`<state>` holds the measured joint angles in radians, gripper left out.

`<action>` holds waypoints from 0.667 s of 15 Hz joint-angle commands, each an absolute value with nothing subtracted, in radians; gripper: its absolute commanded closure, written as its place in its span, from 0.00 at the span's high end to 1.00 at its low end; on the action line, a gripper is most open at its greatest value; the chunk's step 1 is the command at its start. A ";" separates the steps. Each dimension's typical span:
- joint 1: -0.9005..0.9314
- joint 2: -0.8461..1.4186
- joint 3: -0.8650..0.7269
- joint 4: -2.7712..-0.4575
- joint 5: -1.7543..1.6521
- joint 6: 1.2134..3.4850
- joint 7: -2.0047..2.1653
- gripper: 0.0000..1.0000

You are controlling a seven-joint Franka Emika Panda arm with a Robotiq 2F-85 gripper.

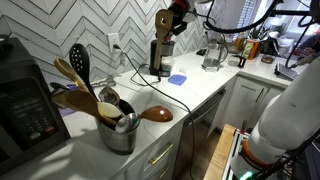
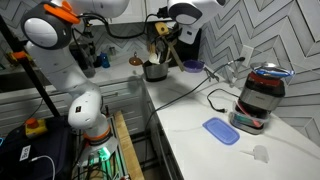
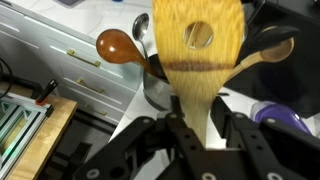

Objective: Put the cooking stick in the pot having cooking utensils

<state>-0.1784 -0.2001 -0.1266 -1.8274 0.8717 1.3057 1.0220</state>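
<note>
My gripper [image 3: 196,106] is shut on the handle of the cooking stick [image 3: 200,60], a light tan wooden utensil with a flat head that has a hole in it. In both exterior views the gripper [image 1: 173,17] [image 2: 170,32] holds the stick [image 1: 162,23] [image 2: 160,30] high above the counter. The shiny steel pot [image 1: 118,138] [image 2: 155,71] stands near the counter's front edge. It holds wooden spoons and a black slotted spoon [image 1: 78,60]. In the wrist view the pot [image 3: 158,92] lies below the stick's head, with a reddish-brown spoon [image 3: 118,45] sticking out.
A tall dark coffee grinder [image 1: 160,56] stands by the tiled wall, with a blue pad [image 1: 177,78] [image 2: 220,130] and a black cable near it. A black appliance [image 1: 25,105] stands beside the pot. A glass jug [image 1: 212,55] stands further along the counter.
</note>
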 commanded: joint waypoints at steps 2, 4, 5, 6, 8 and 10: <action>-0.120 -0.224 -0.089 -1.858 1.047 1.300 0.960 0.10; -0.092 -0.219 -0.069 -1.858 1.121 1.276 0.926 0.10; -0.082 -0.219 -0.061 -1.863 1.144 1.254 0.921 0.10; -0.075 -0.226 -0.059 -1.886 1.163 1.218 0.913 0.10; -0.079 -0.253 -0.068 -1.956 1.158 1.108 0.926 0.10; -0.094 -0.282 -0.082 -2.030 1.139 1.000 0.921 0.10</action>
<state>-0.0748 -0.2146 -0.0550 -1.8970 1.1359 1.1168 0.9446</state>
